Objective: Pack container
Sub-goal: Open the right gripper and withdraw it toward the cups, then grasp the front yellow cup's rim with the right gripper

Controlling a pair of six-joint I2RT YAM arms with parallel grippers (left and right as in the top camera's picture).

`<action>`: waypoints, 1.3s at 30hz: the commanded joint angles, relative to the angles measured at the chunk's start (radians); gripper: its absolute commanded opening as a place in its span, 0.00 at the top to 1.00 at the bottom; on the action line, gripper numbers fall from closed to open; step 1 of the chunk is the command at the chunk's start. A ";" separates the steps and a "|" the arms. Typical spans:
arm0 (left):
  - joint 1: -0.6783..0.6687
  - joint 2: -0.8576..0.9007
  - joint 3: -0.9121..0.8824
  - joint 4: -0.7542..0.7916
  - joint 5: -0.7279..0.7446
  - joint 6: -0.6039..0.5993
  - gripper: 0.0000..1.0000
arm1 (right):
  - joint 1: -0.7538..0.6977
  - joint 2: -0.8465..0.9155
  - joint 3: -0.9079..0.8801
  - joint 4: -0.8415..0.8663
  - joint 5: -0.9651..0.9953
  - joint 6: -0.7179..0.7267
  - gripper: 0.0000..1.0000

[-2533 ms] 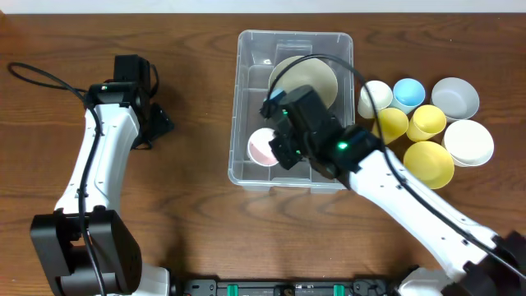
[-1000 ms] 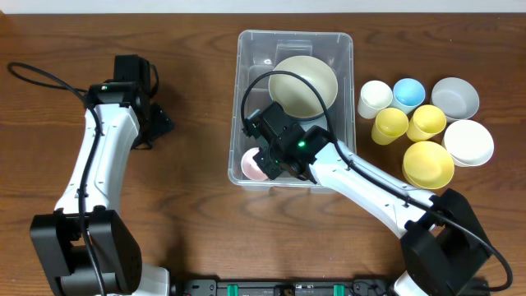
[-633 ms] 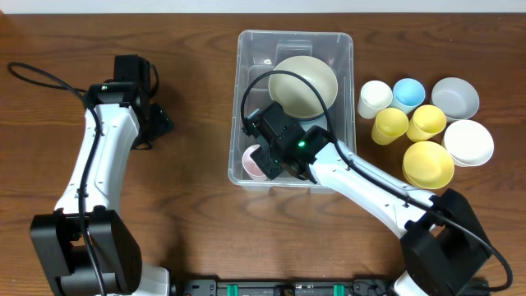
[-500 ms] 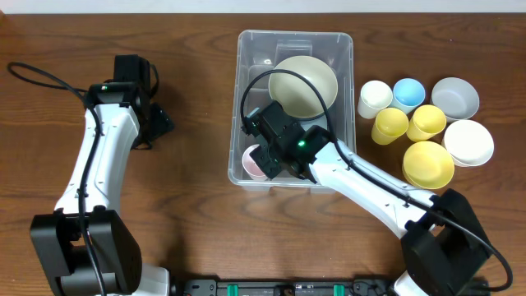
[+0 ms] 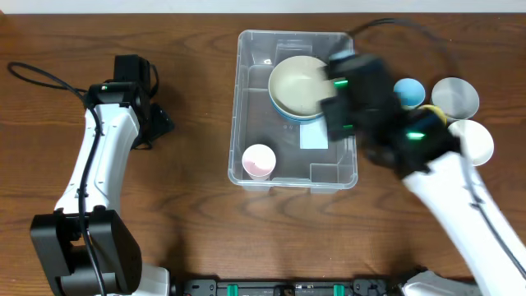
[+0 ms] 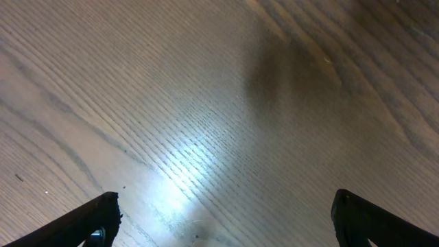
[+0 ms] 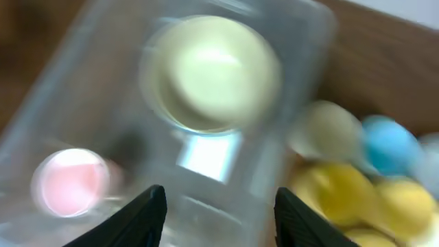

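Observation:
The clear plastic container (image 5: 296, 35) stands mid-table. Inside it a cream bowl (image 5: 301, 85) rests on a blue one at the back, and a pink cup (image 5: 258, 159) stands alone in the front left corner. My right gripper (image 5: 349, 103), blurred by motion, hovers over the container's right rim. In the right wrist view it (image 7: 226, 219) is open and empty above the container (image 7: 82, 103), with the cream bowl (image 7: 212, 68) and pink cup (image 7: 70, 182) below. My left gripper (image 5: 159, 123) is open over bare wood (image 6: 226, 219), well left of the container.
Right of the container sit loose bowls and cups: a blue cup (image 5: 408, 90), a grey bowl (image 5: 456, 97) and a white bowl (image 5: 470, 141). My right arm covers the yellow ones in the overhead view; they show blurred in the right wrist view (image 7: 343, 192).
My right gripper opened, left the pink cup standing in the container's front left corner, then rose and swung right over the container's right rim. The left arm has not moved.

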 commanded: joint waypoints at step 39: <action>0.002 -0.004 -0.002 -0.003 -0.019 0.003 0.02 | -0.563 0.103 -0.601 0.510 -0.188 0.311 0.52</action>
